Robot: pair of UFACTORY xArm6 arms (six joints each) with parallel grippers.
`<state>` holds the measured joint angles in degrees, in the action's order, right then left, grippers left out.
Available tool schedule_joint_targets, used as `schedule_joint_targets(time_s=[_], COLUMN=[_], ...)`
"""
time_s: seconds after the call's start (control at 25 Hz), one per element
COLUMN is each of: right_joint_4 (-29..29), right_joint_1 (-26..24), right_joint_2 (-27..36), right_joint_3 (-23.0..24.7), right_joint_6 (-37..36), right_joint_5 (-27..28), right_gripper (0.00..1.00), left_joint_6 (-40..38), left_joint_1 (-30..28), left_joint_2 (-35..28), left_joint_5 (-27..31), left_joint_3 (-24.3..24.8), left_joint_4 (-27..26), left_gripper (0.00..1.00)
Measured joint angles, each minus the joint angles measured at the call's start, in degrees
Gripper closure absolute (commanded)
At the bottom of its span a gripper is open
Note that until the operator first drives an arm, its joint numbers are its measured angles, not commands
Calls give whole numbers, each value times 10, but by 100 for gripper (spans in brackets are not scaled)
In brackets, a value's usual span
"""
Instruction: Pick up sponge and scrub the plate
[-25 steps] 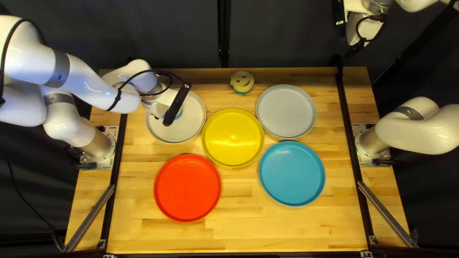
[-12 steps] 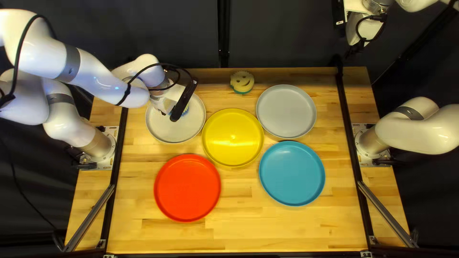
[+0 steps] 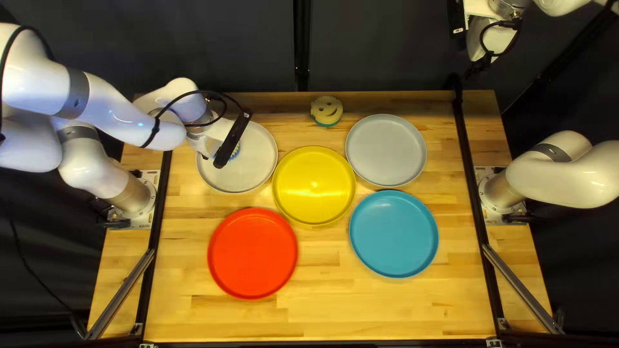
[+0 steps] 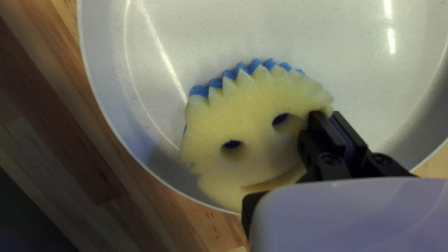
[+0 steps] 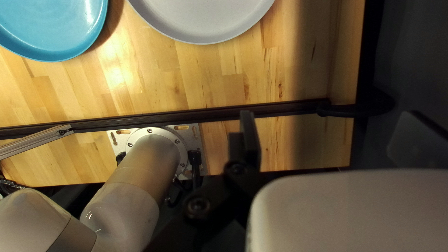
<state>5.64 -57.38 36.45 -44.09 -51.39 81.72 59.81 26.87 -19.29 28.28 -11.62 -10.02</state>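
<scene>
Sponge, one, cream with blue backing (image 4: 256,126): sitting in the white plate (image 3: 258,174), its toothed edge facing away from the left tool (image 3: 216,133), two round holes and a curved mouth slit showing; whether its underside is pressing on the plate, the views are not telling. Left tool: pinching the sponge by its edge, one black finger resting on each side. Left arm (image 3: 113,111): reaching from the counter's left side over the white plate. Right tool (image 3: 478,63): hanging beyond the far edge of the counter (image 3: 309,316), holding its fingers spread apart with nothing between them. Right arm (image 3: 567,174): standing by its base (image 3: 501,195) at the counter's right edge. Second sponge, cream with green backing, smiling face (image 3: 327,111): lying near the far edge, apart from both tools. Yellow plate (image 3: 314,185): occupying the middle, between the white plate and the grey plate (image 3: 386,150). Blue plate (image 3: 393,234): lying just beside the grey one, nearer the front. Red plate (image 3: 252,253): lying in front of the white plate. Dark curtain (image 3: 213,45): hanging behind the counter.
</scene>
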Motion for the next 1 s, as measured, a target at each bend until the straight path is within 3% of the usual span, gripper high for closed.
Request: schedule_joint_targets(time_s=[0.52,1.0], right_joint_4=[0,0], right_joint_1=[0,0], right_joint_2=[0,0], right_joint_3=[0,0], right_joint_6=[0,0], right_joint_5=[0,0], right_gripper=[0,0], left_joint_6=[-16,-17], left_joint_1=[-46,-33], left_joint_2=[80,-29], left_joint_5=[-29,-8], left_joint_3=[-77,20], left_joint_4=[-15,-8], left_gripper=[100,100])
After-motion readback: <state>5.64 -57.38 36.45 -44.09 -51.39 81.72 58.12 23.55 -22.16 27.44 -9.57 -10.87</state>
